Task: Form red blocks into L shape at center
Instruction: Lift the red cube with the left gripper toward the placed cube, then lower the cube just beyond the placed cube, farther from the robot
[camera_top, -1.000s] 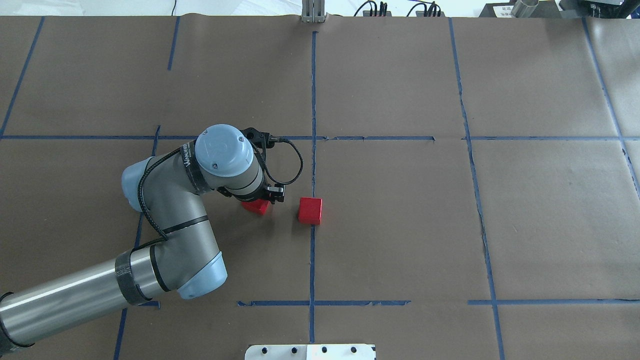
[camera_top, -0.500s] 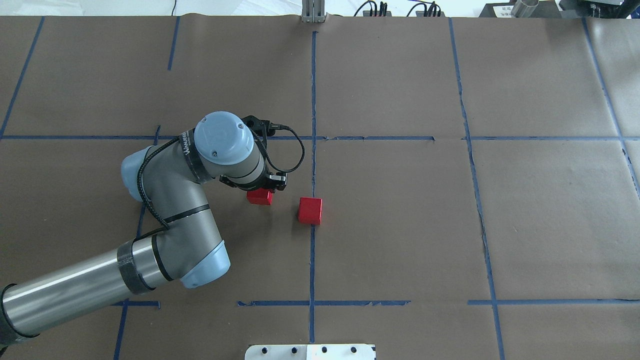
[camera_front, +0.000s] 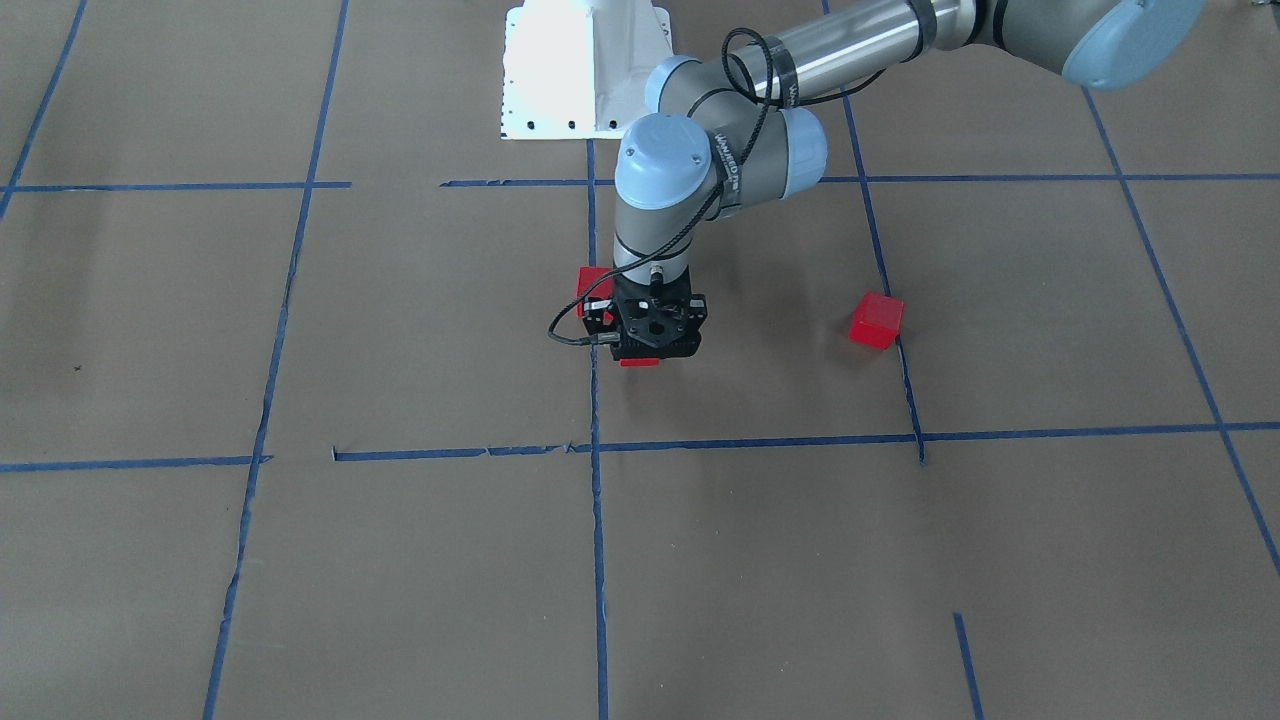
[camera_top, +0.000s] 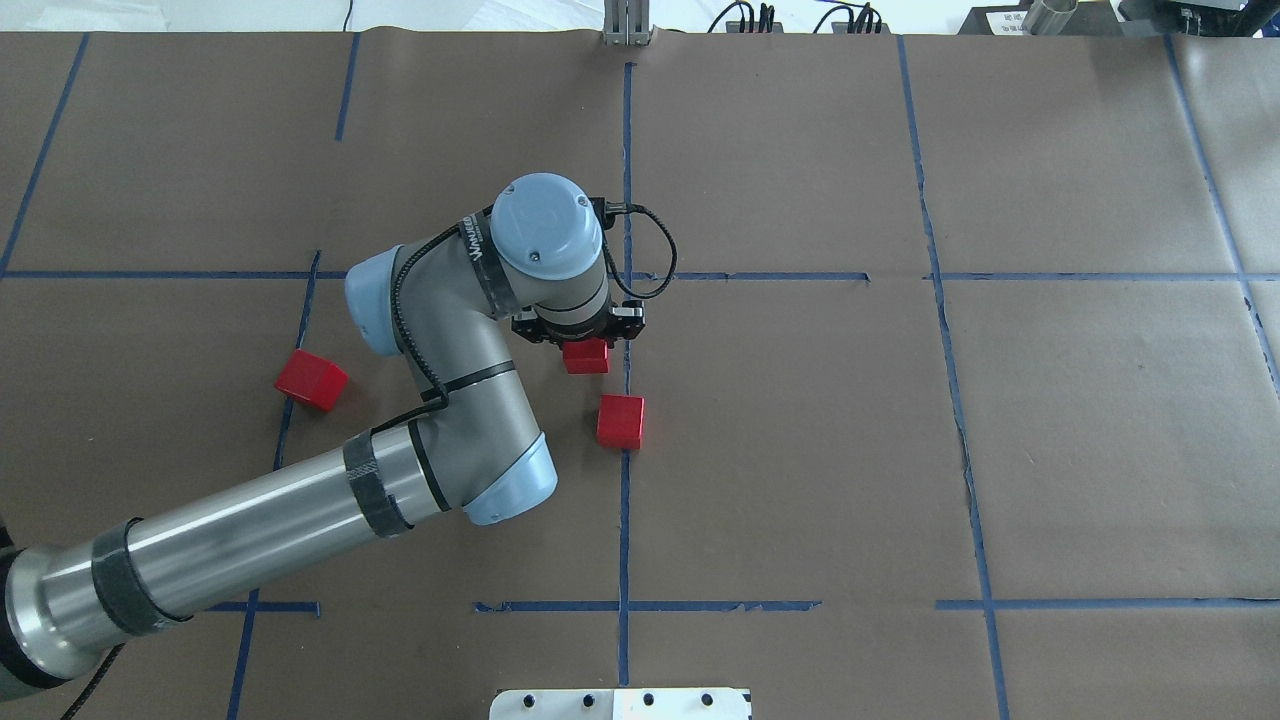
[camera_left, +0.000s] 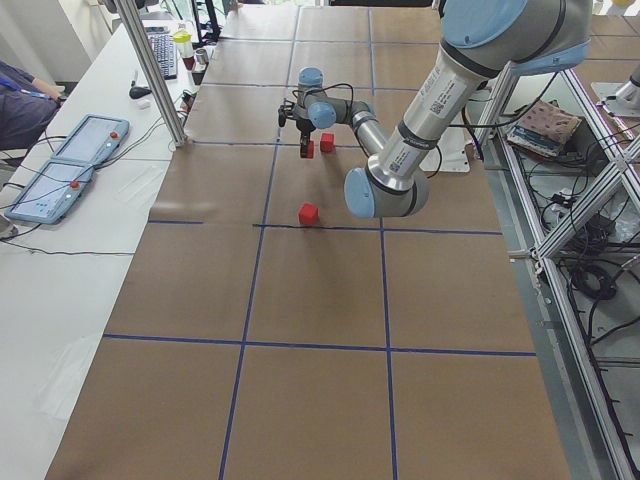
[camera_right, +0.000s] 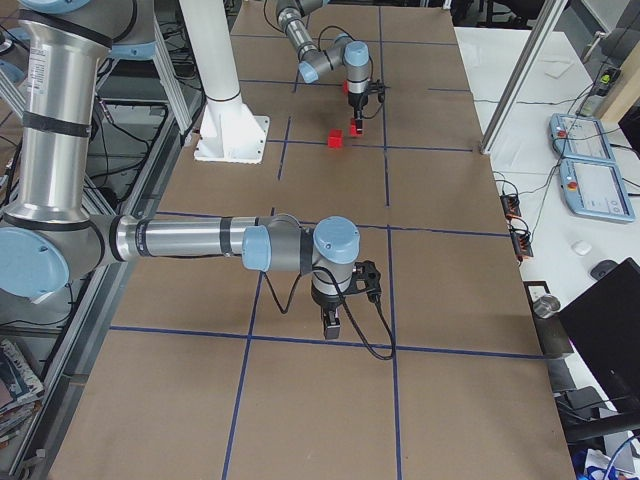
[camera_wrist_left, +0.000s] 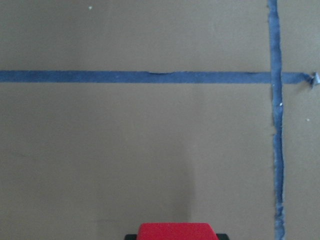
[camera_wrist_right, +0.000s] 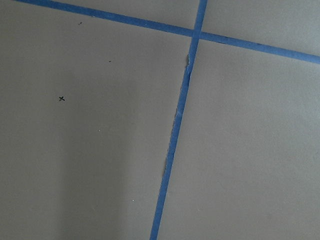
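My left gripper (camera_top: 586, 348) is shut on a red block (camera_top: 586, 358), close over the paper just left of the centre tape line. The held block shows as a red sliver under the gripper (camera_front: 646, 350) in the front view (camera_front: 640, 362), and at the bottom edge of the left wrist view (camera_wrist_left: 175, 231). A second red block (camera_top: 620, 420) lies on the centre line, just nearer the robot and apart from the held one. A third red block (camera_top: 311, 379) lies far to the left. My right gripper (camera_right: 330, 322) hovers over bare paper; I cannot tell whether it is open.
Blue tape lines (camera_top: 626, 200) divide the brown paper into large cells. The white base plate (camera_top: 620, 703) sits at the near edge. An aluminium post (camera_top: 626, 25) stands at the far edge. A side table with control pendants (camera_left: 75, 165) lies beyond it.
My left arm has carried the red block right and away from the robot, toward the centre line. The third block at the left, hidden under the arm before, now shows.
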